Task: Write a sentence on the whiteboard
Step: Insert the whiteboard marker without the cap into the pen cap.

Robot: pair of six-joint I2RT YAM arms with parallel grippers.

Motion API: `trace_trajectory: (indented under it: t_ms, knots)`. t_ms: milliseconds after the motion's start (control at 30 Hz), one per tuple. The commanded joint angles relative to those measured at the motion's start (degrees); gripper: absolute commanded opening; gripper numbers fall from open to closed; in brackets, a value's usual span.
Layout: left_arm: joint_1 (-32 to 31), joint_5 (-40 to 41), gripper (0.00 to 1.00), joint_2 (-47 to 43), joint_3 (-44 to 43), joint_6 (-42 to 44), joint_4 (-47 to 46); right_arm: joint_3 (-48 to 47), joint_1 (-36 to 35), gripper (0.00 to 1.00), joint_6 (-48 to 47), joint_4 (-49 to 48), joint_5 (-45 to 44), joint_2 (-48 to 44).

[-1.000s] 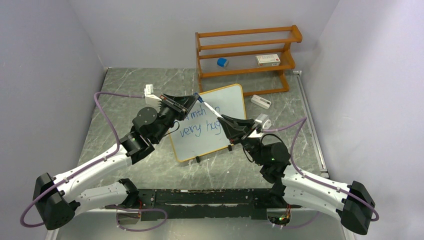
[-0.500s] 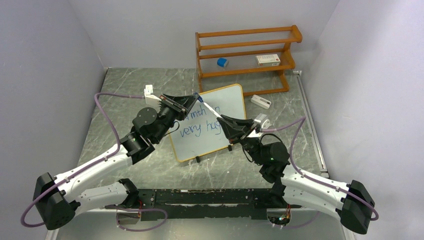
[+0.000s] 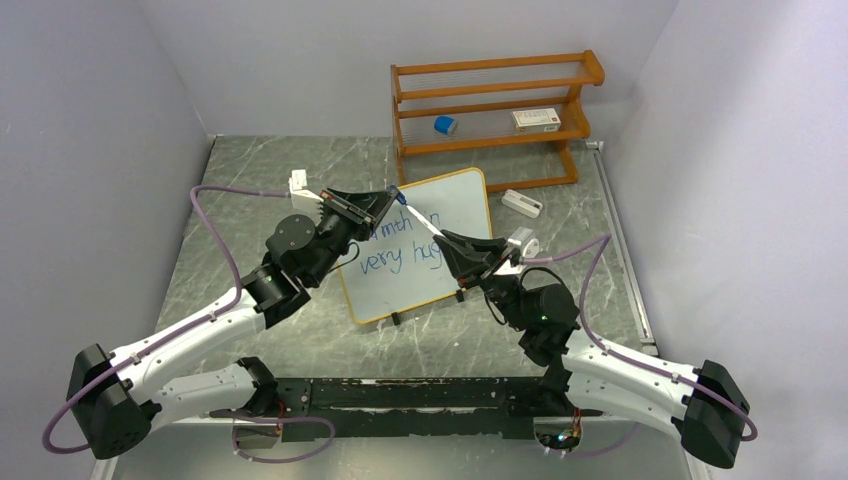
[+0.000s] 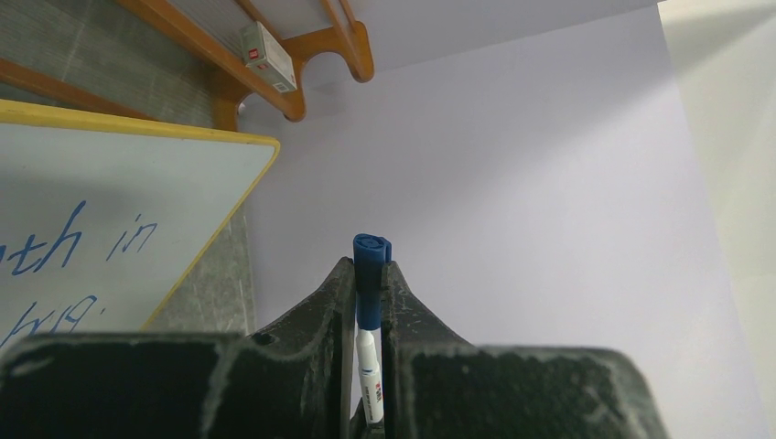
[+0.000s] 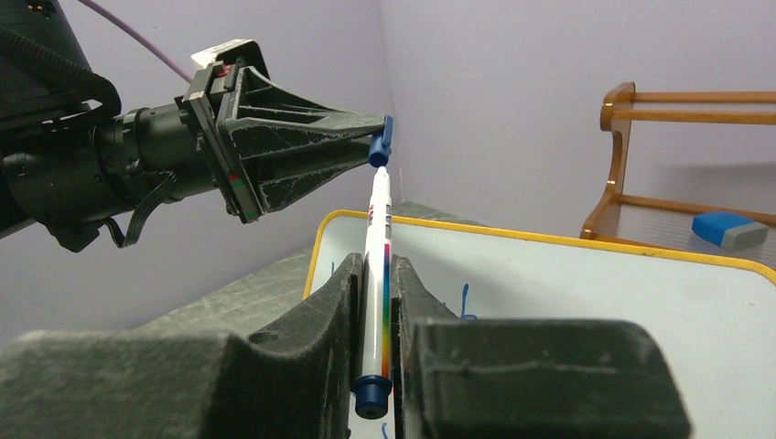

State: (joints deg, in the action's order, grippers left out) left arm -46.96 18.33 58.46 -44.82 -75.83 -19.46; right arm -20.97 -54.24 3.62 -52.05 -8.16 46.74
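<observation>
Grey marbled table [image 3: 260, 170], pale lilac walls [image 3: 300, 60] closing in on three sides. The whiteboard [image 3: 458, 208] is propped up at a tilt mid-table, skewed, its far corner sitting just in front of the orange shelf rack [image 3: 490, 105].

The sentence [image 3: 400, 257] is showing in blue ink across the board's middle, two lines. The upper one is partly hidden by the left arm; "in" and "very hug" are reading clearly.

The left gripper [image 3: 385, 200] is hovering over the board's far left edge, its fingers pinching together on the blue cap [image 4: 371, 265]. The right gripper [image 3: 443, 240] is hanging over the board's right half, clamping the white barrel of the marker [image 5: 378, 238].

The marker is spanning the gap between the two grippers, above the board. Its far end is meeting the cap; cannot tell whether the cap is fully seated.

A blue eraser [image 3: 445, 125] and a white box [image 3: 536, 120] are resting on the rack's shelf.
</observation>
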Motion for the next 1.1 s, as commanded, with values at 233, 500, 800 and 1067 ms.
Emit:
trace_trajectory:
  t_ms: [233, 500, 800, 1067]
  knots:
    - [0.3, 1.1, 0.05, -0.2, -0.4, 1.5, -0.1, -0.1, -0.4, 0.00, -0.5, -1.4, -0.7, -1.2]
    - [0.3, 1.0, 0.05, -0.7, -0.2, 1.8, -0.2, -0.2, -0.5, 0.00, -0.5, -1.2, -1.0, -0.9]
    - [0.3, -0.5, 0.05, -0.5, -0.2, 0.8, -1.1, -0.4, -0.5, 0.00, -0.3, -1.0, -1.3, -0.2]
    - [0.3, -2.1, 0.05, 0.3, -0.1, 0.3, -1.7, -0.6, -0.5, 0.00, -0.4, -1.5, -1.4, 0.1]
